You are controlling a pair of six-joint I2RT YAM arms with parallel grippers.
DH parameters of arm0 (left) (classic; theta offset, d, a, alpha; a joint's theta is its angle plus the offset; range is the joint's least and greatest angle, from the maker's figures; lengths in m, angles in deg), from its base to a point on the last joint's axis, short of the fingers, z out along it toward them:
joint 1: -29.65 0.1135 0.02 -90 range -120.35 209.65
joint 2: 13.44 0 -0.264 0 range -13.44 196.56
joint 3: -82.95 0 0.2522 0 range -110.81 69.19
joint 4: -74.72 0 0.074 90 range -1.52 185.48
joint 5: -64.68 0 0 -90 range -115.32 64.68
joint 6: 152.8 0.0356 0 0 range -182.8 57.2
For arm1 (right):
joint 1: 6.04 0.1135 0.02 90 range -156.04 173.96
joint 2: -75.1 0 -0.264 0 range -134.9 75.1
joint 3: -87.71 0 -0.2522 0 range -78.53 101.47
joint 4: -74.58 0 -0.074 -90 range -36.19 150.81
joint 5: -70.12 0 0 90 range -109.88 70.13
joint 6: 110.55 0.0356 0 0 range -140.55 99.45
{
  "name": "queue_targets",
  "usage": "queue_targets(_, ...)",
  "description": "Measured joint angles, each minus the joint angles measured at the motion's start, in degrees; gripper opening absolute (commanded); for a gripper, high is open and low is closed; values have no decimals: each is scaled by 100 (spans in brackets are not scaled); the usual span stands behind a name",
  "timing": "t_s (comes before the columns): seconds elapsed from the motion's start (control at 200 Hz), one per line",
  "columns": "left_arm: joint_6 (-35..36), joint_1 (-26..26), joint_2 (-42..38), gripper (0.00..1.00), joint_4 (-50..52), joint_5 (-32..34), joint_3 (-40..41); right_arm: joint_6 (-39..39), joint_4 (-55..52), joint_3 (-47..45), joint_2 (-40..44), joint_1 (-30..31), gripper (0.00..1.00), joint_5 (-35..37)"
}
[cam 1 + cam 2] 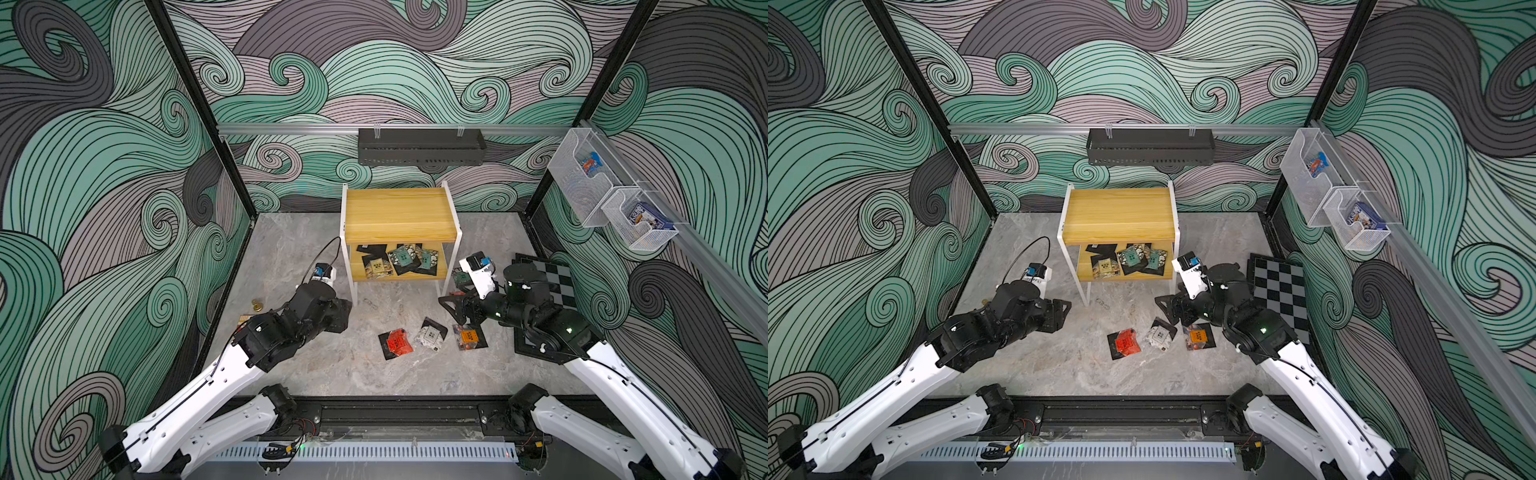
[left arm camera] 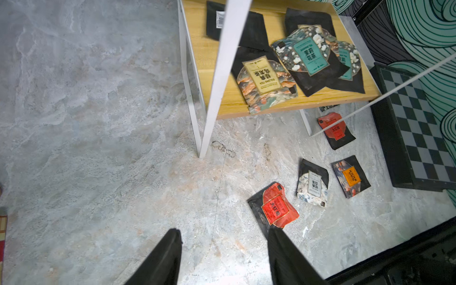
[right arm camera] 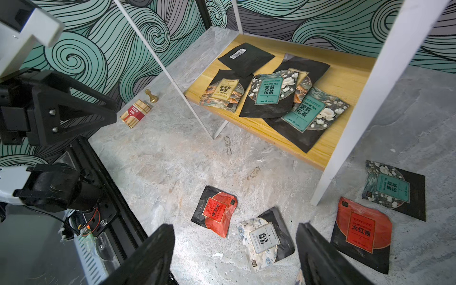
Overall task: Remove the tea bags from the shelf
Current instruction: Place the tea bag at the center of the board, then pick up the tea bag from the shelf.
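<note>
The left arm point(image 1: 195, 386) and right arm point(image 1: 619, 374) have long white links joined by chunky, rounded black joint housings point(image 1: 286, 328). A thin black line of cable runs along each white link, past small dark holes in the shell. Each wrist carries a white camera block with a blue patch: the left block point(image 1: 325, 272) and the right block point(image 1: 478, 264). A black cable loop point(image 1: 322, 249) arches over the left block. A green light point(image 1: 569, 330) glows on a black housing of the right arm. In the right wrist view, the left arm's black triangular bracket point(image 3: 42, 98) shows silver screw heads. Both pairs of jaws are matte black, tapering wedges.
</note>
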Motion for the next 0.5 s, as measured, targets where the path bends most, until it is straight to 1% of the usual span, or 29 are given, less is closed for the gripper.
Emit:
queue_targets(0.09,-46,271,0,59,7,-278,0,-28,76,-24,-20,7,81,-136)
queue_targets(0.19,-90,538,22,60,4,-579,0,-227,219,-109,-24,133,81,-157)
queue_targets(0.38,-157,964,144,60,-15,-1117,0,-940,490,-162,-186,949,81,138)
queue_targets(0.5,-210,1172,212,60,-37,-1412,0,-1368,916,-284,-367,1180,81,245)
